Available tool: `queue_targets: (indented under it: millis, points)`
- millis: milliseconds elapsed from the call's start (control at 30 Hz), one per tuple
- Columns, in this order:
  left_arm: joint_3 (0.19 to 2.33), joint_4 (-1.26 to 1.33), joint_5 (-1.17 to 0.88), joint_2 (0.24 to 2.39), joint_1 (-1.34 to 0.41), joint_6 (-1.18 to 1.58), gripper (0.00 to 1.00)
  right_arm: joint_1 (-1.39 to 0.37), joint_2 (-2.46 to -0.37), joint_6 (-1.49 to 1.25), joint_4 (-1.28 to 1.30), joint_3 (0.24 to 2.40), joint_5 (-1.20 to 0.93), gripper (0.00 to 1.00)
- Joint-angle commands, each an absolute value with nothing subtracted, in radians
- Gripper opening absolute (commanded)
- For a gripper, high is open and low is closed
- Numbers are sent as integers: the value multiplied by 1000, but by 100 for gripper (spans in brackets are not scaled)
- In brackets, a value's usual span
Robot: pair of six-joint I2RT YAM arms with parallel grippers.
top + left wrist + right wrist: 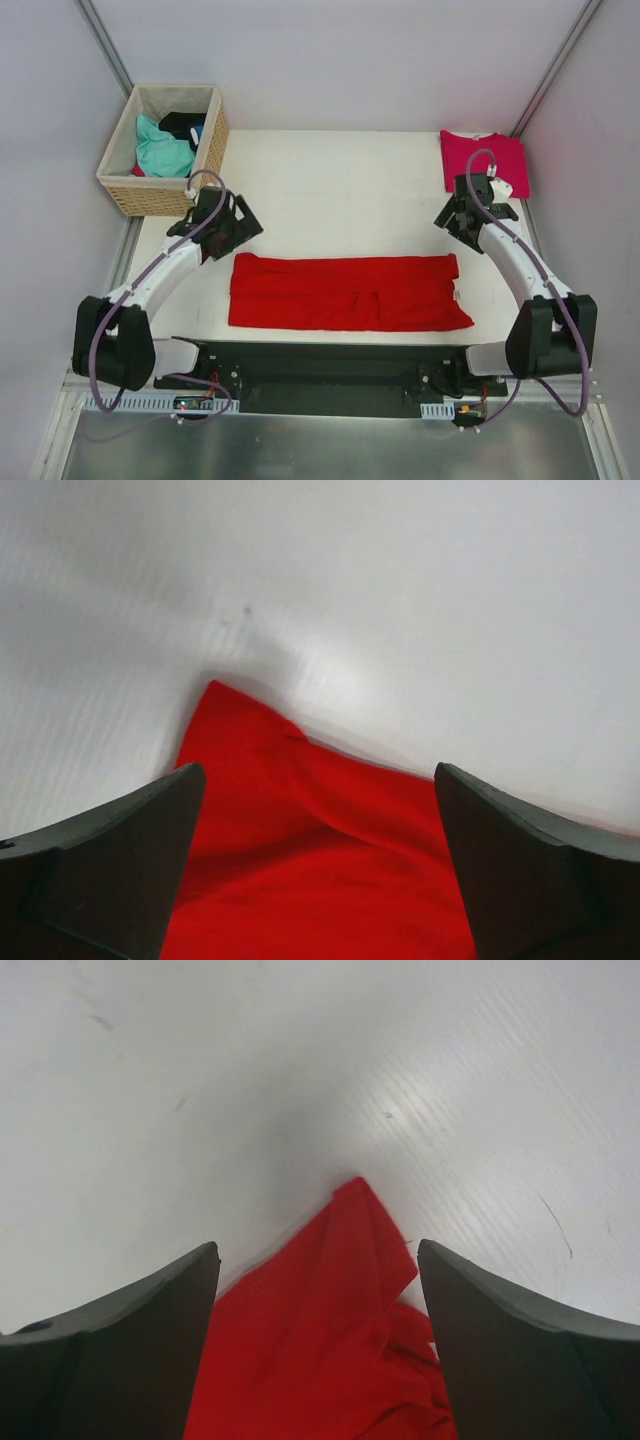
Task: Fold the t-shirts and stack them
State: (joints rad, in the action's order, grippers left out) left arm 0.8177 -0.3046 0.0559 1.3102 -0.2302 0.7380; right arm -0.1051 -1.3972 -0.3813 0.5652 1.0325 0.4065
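White tabletop (340,190), walled in by pale panels, fills the overhead view. A bright red t-shirt (350,290) lies flat in the lower middle of it, folded into a long band running left to right, with a small white neck label (456,295) at its right end. The magenta-pink t-shirt (483,160) lies folded at the upper right corner of the table, well apart from the red one. A woven wicker basket (150,195) stands at the upper left, holding a teal cloth (160,150) and something dark that cannot be made out.

The left gripper (240,232) hangs just above the red shirt's upper left corner. In its wrist view the dark fingers (120,860) stand wide apart and hold nothing, the red corner showing on the table between them. The right gripper (450,225) hangs near the shirt's upper right corner, beside the pink shirt. Its fingers (520,1350) are likewise spread wide and empty, a pointed, slightly rumpled red corner lying between them.
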Motion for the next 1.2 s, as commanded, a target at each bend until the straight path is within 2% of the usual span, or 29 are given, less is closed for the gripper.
queue_targets:
  millis: [0, 200, 367, 633, 967, 1167]
  points:
    - [911, -343, -44, 1198, -274, 698, 99, -195, -1307, -351, 635, 1107, 440, 84]
    - [859, -402, -100, 1166, -357, 736, 99, -331, -1273, -391, 693, 1025, 405, 84]
    - [741, -402, -109, 1178, -364, 767, 98, -360, -1296, -417, 644, 893, 347, 83]
    - [650, -400, -63, 1207, -364, 785, 98, -406, -1301, -436, 632, 827, 348, 83]
    - [683, -333, -11, 1417, -364, 805, 98, -411, -1499, -466, 575, 836, 356, 82]
    - [785, -307, -12, 1563, -364, 804, 98, -411, -1681, -471, 618, 971, 377, 82]
